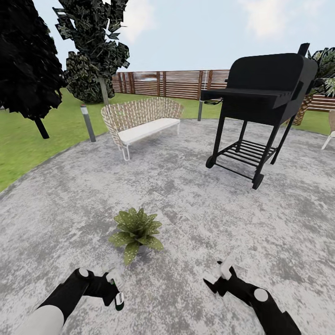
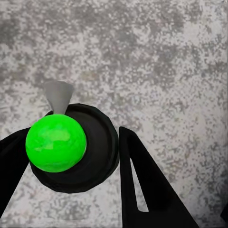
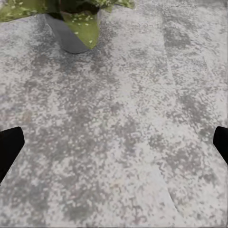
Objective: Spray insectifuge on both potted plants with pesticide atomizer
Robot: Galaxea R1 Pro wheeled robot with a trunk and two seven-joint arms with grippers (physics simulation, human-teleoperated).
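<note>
One potted plant (image 1: 136, 231), a rosette of speckled green leaves, stands on the grey mottled patio (image 1: 186, 209) just ahead of me. My left gripper (image 1: 116, 291) hangs low at the left, shut on the pesticide atomizer (image 1: 119, 301), whose dark bottle points down. In the left wrist view the black fingers (image 2: 142, 185) flank a bright green round part (image 2: 56, 141) on a black disc. My right gripper (image 1: 218, 274) is open and empty at the lower right. The right wrist view looks across the paving at the plant's dark grey pot (image 3: 69, 37), well beyond the fingertips (image 3: 9, 147).
A wicker bench (image 1: 142, 121) with a white cushion stands at the back left of the patio, and a black grill (image 1: 260, 102) on wheels at the back right. A short bollard lamp (image 1: 87, 123) marks the lawn (image 1: 28, 139) edge. A slatted brown fence (image 1: 177, 83) and trees close the garden.
</note>
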